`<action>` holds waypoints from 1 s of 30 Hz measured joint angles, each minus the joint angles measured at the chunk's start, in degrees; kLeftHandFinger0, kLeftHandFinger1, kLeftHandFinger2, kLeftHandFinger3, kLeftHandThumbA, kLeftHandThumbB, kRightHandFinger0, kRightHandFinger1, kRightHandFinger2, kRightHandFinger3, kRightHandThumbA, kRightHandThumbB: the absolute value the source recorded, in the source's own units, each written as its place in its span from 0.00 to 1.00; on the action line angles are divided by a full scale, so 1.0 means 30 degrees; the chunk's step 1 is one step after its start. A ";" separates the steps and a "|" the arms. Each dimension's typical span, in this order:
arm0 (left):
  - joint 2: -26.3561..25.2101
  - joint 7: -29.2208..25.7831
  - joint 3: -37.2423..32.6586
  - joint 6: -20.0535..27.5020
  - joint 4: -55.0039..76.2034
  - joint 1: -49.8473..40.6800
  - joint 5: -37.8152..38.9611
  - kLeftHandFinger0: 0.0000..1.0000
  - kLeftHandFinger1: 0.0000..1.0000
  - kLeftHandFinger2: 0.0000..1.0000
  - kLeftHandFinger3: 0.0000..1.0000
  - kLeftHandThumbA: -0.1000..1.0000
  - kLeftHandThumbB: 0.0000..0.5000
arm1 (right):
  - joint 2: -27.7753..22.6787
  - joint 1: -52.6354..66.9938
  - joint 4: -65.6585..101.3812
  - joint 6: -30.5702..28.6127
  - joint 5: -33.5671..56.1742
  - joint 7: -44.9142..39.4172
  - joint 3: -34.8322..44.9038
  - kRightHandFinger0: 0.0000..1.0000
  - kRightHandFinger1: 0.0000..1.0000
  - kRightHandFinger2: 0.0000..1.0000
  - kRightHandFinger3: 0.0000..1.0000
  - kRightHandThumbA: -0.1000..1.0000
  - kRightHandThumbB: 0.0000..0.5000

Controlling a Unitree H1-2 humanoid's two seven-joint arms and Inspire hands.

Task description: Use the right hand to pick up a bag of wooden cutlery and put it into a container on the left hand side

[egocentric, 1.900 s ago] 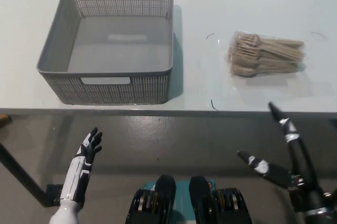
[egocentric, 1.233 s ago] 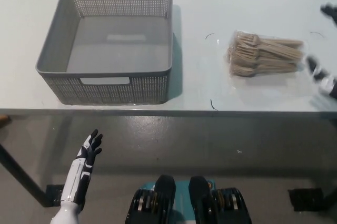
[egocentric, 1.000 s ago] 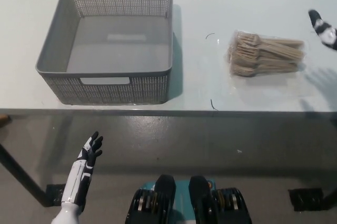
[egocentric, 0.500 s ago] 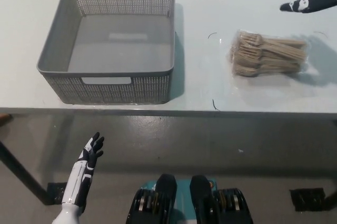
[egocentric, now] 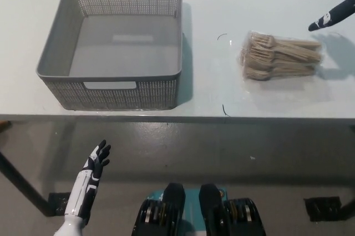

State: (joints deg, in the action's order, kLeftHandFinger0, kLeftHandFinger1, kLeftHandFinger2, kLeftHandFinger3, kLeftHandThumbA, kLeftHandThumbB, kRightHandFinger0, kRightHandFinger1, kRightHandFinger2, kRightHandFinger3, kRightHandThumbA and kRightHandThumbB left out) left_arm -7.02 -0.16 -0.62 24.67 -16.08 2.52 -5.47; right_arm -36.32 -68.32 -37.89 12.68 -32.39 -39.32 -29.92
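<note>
We have the bag of wooden cutlery (egocentric: 280,57) lying on the table (egocentric: 222,3), just before and left of our right hand's (egocentric: 339,10) fingers (egocentric: 321,21), apart from them. The basket (egocentric: 111,89) stands well left of those fingers. Our left hand (egocentric: 91,172) rests before the table edge, beneath the basket.

A pale table (egocentric: 222,3) carries a grey mesh basket (egocentric: 127,93), standing upright close to the front edge. Right of the basket and well apart from it, a clear bag (egocentric: 280,56) of wooden cutlery lies flat. Between basket and bag are two small dark marks (egocentric: 222,37).
</note>
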 measured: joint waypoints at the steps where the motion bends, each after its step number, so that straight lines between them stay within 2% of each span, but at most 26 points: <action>1: -0.0006 -0.0001 -0.0023 0.0006 0.0000 -0.0004 -0.0014 1.00 1.00 1.00 1.00 1.00 0.42 | 0.0146 -0.0195 -0.0451 -0.0100 -0.0112 0.0004 -0.0202 1.00 1.00 1.00 1.00 1.00 0.78; 2: -0.0005 -0.0001 -0.0044 0.0010 0.0000 -0.0006 -0.0021 1.00 1.00 1.00 1.00 1.00 0.41 | 0.0269 -0.0315 -0.0897 -0.0244 -0.0217 0.0010 -0.0345 1.00 1.00 1.00 1.00 1.00 0.76; 8: -0.0020 0.0011 -0.0089 0.0018 0.0000 -0.0007 -0.0009 1.00 1.00 1.00 1.00 1.00 0.41 | 0.1223 -0.0997 -0.3564 -0.1226 -0.0770 0.0160 -0.1050 1.00 1.00 1.00 1.00 1.00 0.81; 9: -0.0025 0.0009 -0.0090 0.0019 -0.0001 -0.0009 -0.0010 1.00 1.00 1.00 1.00 1.00 0.41 | 0.1444 -0.1108 -0.4053 -0.1412 -0.0820 0.0233 -0.1079 1.00 1.00 1.00 1.00 1.00 0.78; 14: -0.0062 0.0011 -0.0112 0.0023 -0.0002 -0.0015 -0.0010 1.00 1.00 1.00 1.00 1.00 0.43 | 0.2389 -0.1543 -0.5946 -0.2202 -0.1100 0.0616 -0.1362 1.00 1.00 1.00 1.00 1.00 0.77; 22: -0.0234 0.0014 -0.0251 0.0024 -0.0003 -0.0044 -0.0009 1.00 1.00 1.00 1.00 1.00 0.45 | 0.3174 -0.2422 -0.8522 -0.3956 -0.1359 0.1540 -0.1736 1.00 1.00 1.00 1.00 1.00 0.80; 28: -0.0270 0.0012 -0.0383 0.0024 -0.0005 -0.0044 -0.0011 1.00 1.00 1.00 1.00 1.00 0.44 | 0.3625 -0.2661 -0.9963 -0.4803 -0.1564 0.2149 -0.1863 1.00 1.00 1.00 1.00 1.00 0.90; 30: -0.0270 0.0011 -0.0429 0.0025 -0.0004 -0.0051 -0.0015 1.00 1.00 1.00 1.00 1.00 0.45 | 0.3826 -0.2661 -1.0289 -0.4924 -0.1587 0.2308 -0.1877 1.00 1.00 1.00 1.00 1.00 0.88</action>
State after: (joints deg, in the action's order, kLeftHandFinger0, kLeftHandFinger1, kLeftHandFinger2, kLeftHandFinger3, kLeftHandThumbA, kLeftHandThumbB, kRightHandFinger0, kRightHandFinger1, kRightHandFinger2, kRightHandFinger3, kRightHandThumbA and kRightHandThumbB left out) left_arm -7.83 -0.13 -1.91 24.74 -16.10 2.37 -5.52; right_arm -24.84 -76.31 -68.76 -2.09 -37.15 -32.40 -35.55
